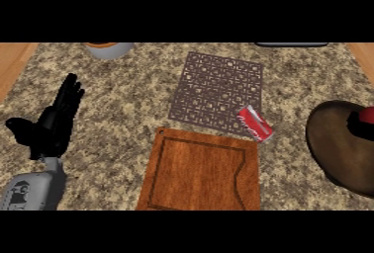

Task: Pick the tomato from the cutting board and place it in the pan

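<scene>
A dark brown pan (340, 148) fills the right edge of the head view. A red tomato (366, 116) shows inside it, cut off by the picture's right edge. The wooden cutting board (201, 170) lies at the lower middle with nothing on it. My left hand (51, 123) rests open at the far left, fingers pointing up, well apart from the board. My right hand shows only in part, at the tomato.
A red soda can (254, 123) lies on its side between the board's far right corner and the pan, on the edge of a brown patterned mat (217, 91). A grey bowl (110, 49) stands at the back left, and a dark object (292, 44) at the back right.
</scene>
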### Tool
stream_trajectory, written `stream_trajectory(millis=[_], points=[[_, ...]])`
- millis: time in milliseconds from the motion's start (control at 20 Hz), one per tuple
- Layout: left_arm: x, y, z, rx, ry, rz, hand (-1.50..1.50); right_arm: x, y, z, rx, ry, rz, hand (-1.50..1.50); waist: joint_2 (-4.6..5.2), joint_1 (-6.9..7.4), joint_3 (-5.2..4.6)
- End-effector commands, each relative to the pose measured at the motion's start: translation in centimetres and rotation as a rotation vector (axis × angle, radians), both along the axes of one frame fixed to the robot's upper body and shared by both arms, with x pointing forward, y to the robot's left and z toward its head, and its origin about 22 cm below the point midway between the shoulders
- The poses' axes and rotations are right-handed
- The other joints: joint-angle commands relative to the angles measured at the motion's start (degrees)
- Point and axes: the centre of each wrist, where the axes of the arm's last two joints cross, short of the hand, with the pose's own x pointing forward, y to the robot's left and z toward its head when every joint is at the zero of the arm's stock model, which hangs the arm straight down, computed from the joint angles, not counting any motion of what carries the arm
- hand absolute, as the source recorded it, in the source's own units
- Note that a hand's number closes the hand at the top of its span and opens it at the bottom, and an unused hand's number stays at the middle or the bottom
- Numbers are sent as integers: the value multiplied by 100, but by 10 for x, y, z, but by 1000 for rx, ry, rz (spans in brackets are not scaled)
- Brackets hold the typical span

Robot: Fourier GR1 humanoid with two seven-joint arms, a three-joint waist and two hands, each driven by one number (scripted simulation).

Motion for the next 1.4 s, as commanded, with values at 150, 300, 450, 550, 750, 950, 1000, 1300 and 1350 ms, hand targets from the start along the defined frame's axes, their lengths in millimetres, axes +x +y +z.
stream_trajectory(millis=[150,300,450,550,750,950,1000,1300,1350], points=[[12,2,5,9,1,-18,0,10,-88,-43,-11,-4,-75,150,23,65,5],[6,-11,13,5,-3,-18,0,23,-91,-73,-3,11,-69,150,24,133,9],[5,-10,-1,-1,-1,-22,0,17,-100,-77,176,-89,-45,150,24,80,17],[8,-19,2,22,-21,-29,0,24,-115,-77,233,31,-43,-150,32,119,10],[15,-10,7,3,-5,-25,0,28,-99,-98,480,66,99,-150,34,101,12],[8,-11,-4,5,10,-8,0,15,-105,-128,448,59,119,-150,22,90,6],[9,-17,4,0,-11,-19,0,25,-116,-108,449,23,113,-150,15,83,4],[-2,-15,-1,4,7,0,0,0,-122,-112,423,-282,123,-150,-27,-17,-3],[9,3,13,-4,13,9,0,-6,-120,-117,417,-340,109,-150,-29,-57,-4]])
